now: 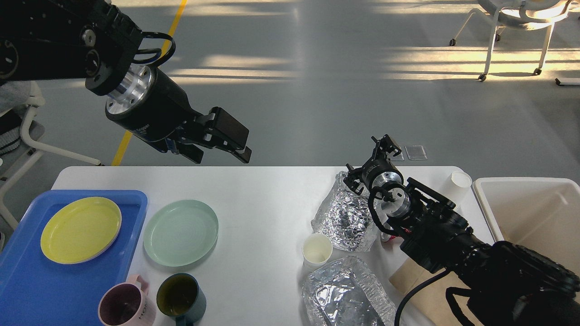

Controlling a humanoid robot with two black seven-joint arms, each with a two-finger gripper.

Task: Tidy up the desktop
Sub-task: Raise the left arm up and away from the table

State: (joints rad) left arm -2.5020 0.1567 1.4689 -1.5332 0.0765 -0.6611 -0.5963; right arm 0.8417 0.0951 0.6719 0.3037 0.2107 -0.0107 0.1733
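The white desktop (258, 194) fills the lower half of the head view. My left gripper (235, 144) hangs high over its back edge, angled down to the right, open and empty, well above the pale green plate (181, 232). My right gripper (385, 146) is small and dark above the back edge, just behind a crumpled foil sheet (344, 215); its fingers are spread wide open. A second foil sheet (345, 292) lies at the front, with a white paper cup (316, 250) beside it.
A blue tray (27, 285) at the left carries a yellow plate (80, 229). A pink mug (123, 305) and a dark teal mug (179, 296) stand at the front. At the right are an off-white bin (534, 213), a pale cup (456, 184) and brown paper (426, 290).
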